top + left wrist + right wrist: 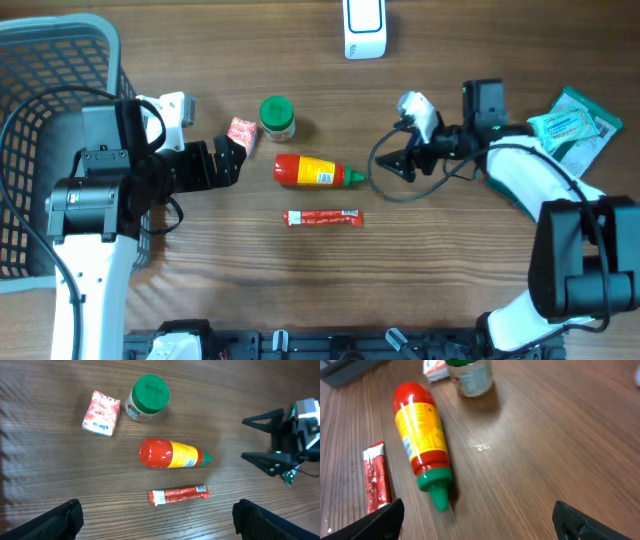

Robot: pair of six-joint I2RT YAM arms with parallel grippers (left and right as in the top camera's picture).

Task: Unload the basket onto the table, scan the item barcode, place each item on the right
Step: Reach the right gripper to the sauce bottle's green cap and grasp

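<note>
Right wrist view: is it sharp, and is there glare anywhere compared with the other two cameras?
Right wrist view: soft throughout, the green-lidded jar blurriest, a small glare patch on the table, highlights along the sauce bottle. Left wrist view: crisp, labels distinct. Overhead view: even light, soft shadows.

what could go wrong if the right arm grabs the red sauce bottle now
1. The sauce bottle lies on its side, and the open right gripper faces its tapered green cap. Closing there may slip off or roll it toward the stick packet.
2. The barcode on the label is facing up, so it might reach the scanner facing the wrong way.
</note>
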